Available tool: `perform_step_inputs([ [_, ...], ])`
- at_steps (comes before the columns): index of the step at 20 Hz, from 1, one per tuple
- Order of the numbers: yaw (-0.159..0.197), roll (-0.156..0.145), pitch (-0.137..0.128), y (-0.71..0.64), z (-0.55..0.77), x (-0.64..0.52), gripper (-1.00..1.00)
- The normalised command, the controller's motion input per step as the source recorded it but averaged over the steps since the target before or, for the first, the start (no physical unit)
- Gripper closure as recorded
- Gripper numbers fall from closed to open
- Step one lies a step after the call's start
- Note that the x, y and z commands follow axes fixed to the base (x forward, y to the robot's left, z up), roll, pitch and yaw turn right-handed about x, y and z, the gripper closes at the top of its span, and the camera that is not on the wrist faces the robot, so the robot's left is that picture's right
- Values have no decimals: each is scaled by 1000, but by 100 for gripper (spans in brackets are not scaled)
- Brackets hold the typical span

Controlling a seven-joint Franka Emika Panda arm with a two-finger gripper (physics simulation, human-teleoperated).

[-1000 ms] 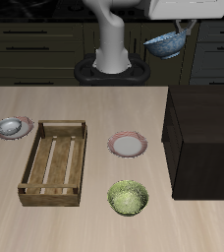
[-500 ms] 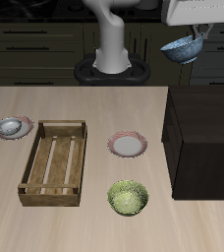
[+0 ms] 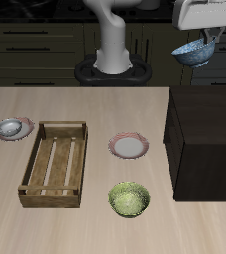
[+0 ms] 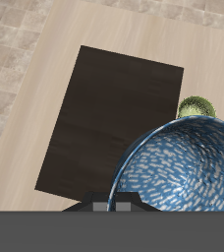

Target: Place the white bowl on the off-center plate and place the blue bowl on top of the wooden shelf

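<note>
The gripper (image 3: 210,42), pinching the blue bowl (image 3: 196,52) by its rim, has carried it further sideways and a touch lower over the last second, so it now hangs above the far edge of the shelf (image 3: 204,139). In the wrist view the shelf top (image 4: 109,113) lies bare beneath. The white bowl (image 3: 11,127) already sits on its plate (image 3: 24,126), so I reckon only the lowering and release remain.

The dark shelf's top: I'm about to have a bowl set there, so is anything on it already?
Nothing lies on the shelf where its top shows. The held blue bowl, in the gripper, covers one corner, so that part cannot be checked.
</note>
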Motion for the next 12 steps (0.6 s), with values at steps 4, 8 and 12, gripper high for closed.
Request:
perform_step_inputs([
  [4,18,-36,28,-95,-305,224,100],
  [8,6,-2,21,-11,-224,116,100],
  [12,25,10,24,76,-214,61,100],
])
